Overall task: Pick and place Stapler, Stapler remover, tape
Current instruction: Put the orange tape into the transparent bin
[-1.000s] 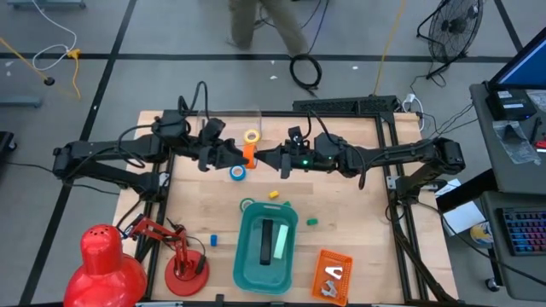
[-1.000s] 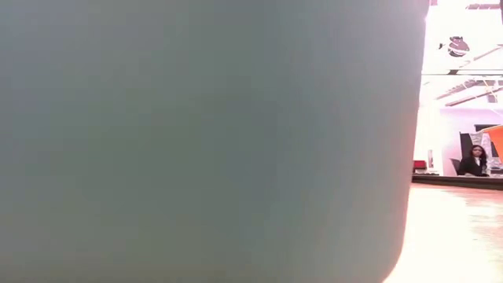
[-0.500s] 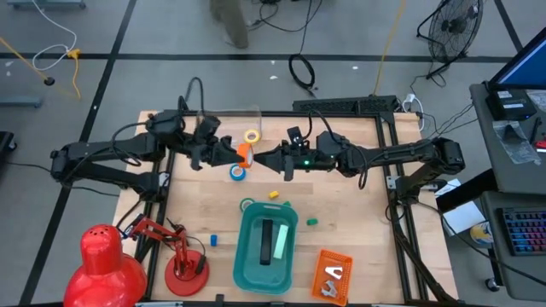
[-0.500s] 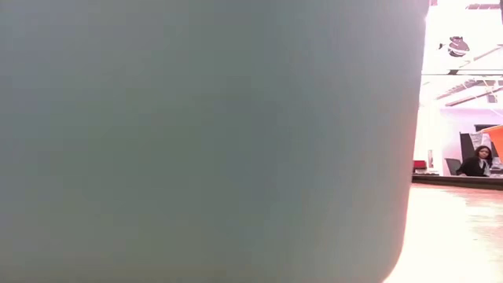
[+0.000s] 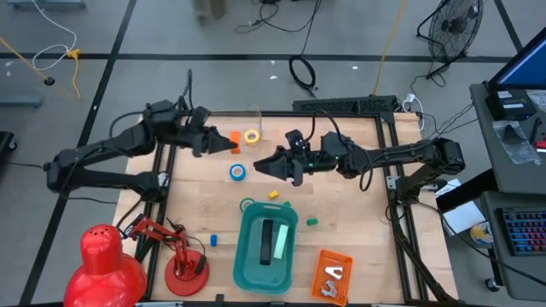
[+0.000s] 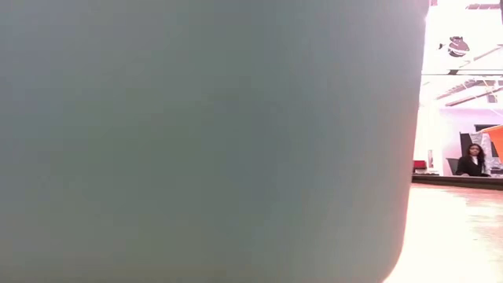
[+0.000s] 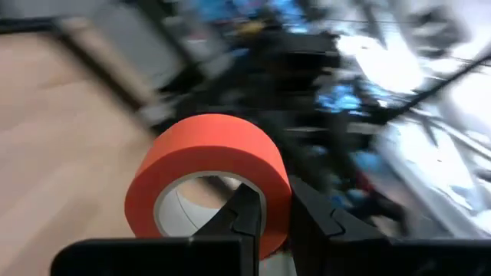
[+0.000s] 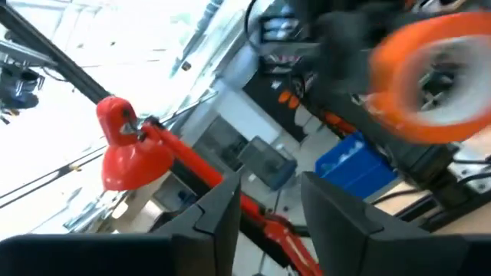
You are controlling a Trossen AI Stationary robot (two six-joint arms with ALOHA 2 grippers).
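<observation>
The left gripper, up near the back of the counter, has its jaws pinched on the orange tape; no writing shows on the roll. The right gripper is close by w/ jaws apart & nothing in them. Yellow tape is in the clear bin at the back & blue tape lies on the counter btw the two, and the stapler sits in the teal bin.
</observation>
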